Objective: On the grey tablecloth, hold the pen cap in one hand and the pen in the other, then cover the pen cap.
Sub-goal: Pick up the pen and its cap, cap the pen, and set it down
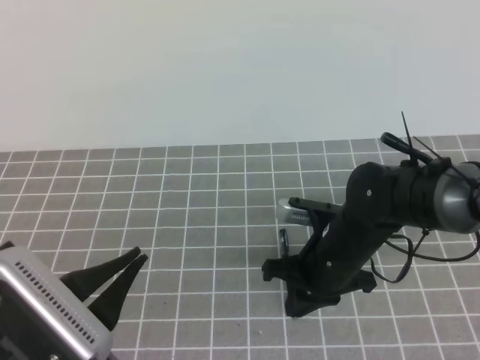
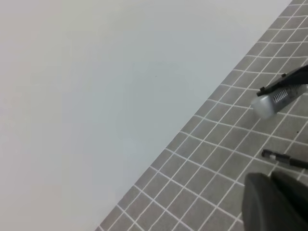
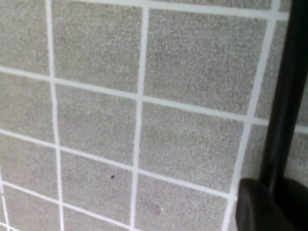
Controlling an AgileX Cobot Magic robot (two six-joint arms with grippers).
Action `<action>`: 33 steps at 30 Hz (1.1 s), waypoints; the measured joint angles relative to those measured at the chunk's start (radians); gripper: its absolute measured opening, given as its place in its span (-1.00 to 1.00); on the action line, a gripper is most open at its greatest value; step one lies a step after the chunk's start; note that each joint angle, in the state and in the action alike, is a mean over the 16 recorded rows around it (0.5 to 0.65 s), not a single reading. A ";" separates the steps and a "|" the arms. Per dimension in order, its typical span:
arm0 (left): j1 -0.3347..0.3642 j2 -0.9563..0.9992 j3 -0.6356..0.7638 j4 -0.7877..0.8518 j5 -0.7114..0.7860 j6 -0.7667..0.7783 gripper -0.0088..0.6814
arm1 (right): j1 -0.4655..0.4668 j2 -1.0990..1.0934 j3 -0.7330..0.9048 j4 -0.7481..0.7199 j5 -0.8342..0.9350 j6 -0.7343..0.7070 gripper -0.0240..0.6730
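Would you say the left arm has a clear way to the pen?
Probably not cleanly: the right arm sits right over the pen, leaving only one end showing, and the left gripper is shut, well off across the grey tablecloth.

Light is soft, even and fairly bright, and the grey tablecloth [image 1: 187, 195] shows only faint, diffuse shadow directly beneath the right gripper [image 1: 319, 289]; there is no glare. The high view is slightly soft throughout. In the right wrist view the cloth weave is crisp, while the dark finger [image 3: 269, 204] beside it is blurred.
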 joint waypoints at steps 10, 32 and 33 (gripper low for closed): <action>0.000 0.000 0.000 -0.037 -0.005 0.008 -0.98 | -0.002 -0.007 0.000 0.003 -0.001 -0.004 -0.22; 0.000 0.000 0.000 -0.129 -0.108 0.062 -0.97 | 0.014 -0.543 0.009 -0.091 0.123 -0.217 -0.85; 0.000 0.000 0.000 -0.132 -0.112 0.066 -0.97 | 0.017 -0.579 0.015 -0.109 0.128 -0.219 -0.87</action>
